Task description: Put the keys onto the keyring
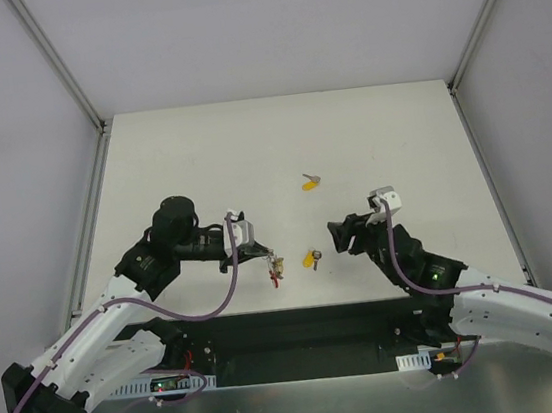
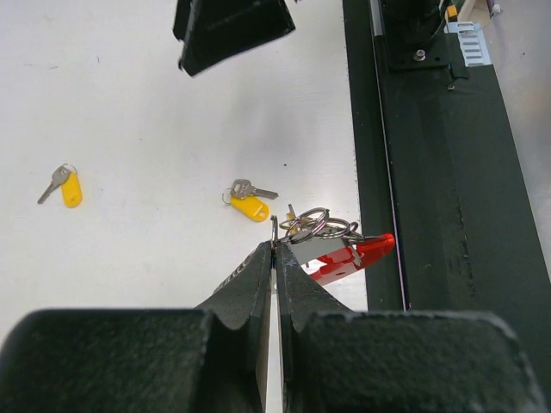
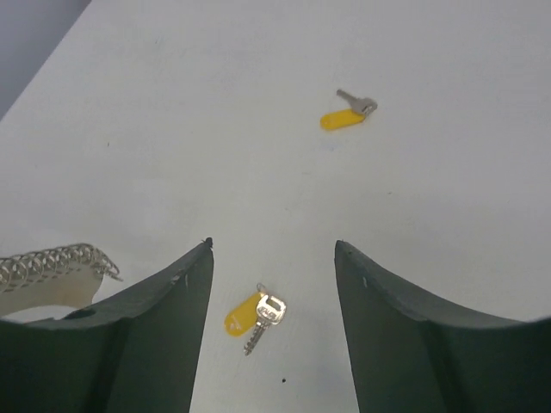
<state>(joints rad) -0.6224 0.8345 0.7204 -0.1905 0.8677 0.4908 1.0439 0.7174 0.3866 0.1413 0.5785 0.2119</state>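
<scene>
My left gripper (image 1: 265, 255) is shut on a small metal ring of the keyring (image 1: 276, 268), pinching it at the fingertips (image 2: 275, 248). The keyring's red loop (image 2: 362, 255) and metal rings (image 2: 314, 224) hang just past the tips, near the table's front edge. One yellow-headed key (image 1: 311, 260) lies on the table between the two grippers. My right gripper (image 1: 337, 235) is open and empty, hovering over this key (image 3: 254, 314), which shows between its fingers (image 3: 185, 292). A second yellow-headed key (image 1: 310, 182) lies farther back, also in the right wrist view (image 3: 349, 112).
The white table (image 1: 399, 141) has low rails along its left and right sides. A black base strip (image 2: 439, 198) runs along the front edge, right beside the keyring. The grey chain strap (image 3: 56, 260) shows at the left of the right wrist view.
</scene>
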